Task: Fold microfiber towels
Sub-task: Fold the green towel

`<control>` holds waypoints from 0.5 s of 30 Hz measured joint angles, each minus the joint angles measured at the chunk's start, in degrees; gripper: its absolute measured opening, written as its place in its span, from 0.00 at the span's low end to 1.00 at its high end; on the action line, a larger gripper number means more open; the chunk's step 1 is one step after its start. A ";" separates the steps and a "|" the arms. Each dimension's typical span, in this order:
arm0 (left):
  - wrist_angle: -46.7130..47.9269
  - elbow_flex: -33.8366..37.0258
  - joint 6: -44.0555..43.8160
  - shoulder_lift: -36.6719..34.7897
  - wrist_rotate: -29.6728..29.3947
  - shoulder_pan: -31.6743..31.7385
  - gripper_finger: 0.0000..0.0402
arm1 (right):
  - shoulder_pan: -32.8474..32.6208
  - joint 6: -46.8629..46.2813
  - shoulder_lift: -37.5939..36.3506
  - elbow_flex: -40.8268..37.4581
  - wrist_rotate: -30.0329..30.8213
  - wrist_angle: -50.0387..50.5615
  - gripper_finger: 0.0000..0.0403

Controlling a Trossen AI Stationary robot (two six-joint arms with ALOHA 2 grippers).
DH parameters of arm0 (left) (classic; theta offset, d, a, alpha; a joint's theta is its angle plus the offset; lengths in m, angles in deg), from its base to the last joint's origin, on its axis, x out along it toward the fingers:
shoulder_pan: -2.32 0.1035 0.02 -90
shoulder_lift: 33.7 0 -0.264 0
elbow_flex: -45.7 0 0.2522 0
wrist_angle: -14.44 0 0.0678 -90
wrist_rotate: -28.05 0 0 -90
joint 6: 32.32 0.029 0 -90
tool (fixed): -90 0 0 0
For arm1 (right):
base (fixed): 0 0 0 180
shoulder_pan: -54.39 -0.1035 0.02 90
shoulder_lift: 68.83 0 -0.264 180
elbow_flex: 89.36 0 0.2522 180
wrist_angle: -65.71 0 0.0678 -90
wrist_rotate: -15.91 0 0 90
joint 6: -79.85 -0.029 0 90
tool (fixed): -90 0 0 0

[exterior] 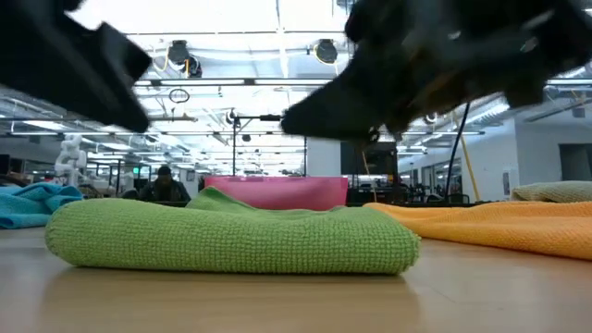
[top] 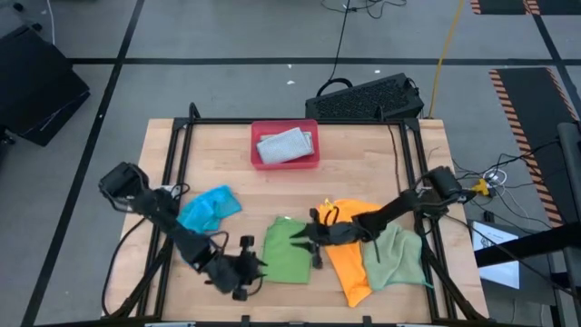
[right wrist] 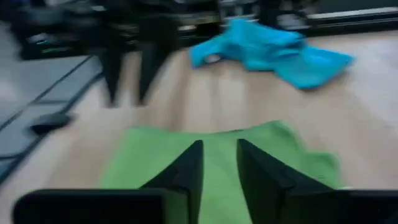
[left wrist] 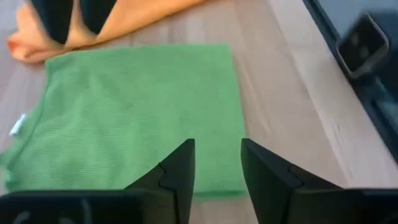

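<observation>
On the table (top: 227,150), folded green towel (top: 287,250), flat

In the low view two dark arm parts hang blurred across the top, cut off by the upper edge, the left arm at the left and the right arm nearer the middle. The folded green towel (exterior: 231,236) hides only the lower edge of the pink-red tray (exterior: 277,191), and the orange towel (exterior: 499,225) runs out of the right edge. The room behind is too small and hazy to read. The right wrist view is smeared with motion: the blue towel (right wrist: 273,50) and the other arm's fingers (right wrist: 127,59) show only as soft shapes. In the high view the grey towel (top: 285,145) covers much of the tray floor, and the right arm lies over part of the orange towel
</observation>
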 joint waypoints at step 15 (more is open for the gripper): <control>-12.67 -0.04 10.19 12.64 -8.66 -4.00 0.67 | -15.73 -1.54 2.77 5.99 11.82 11.55 0.46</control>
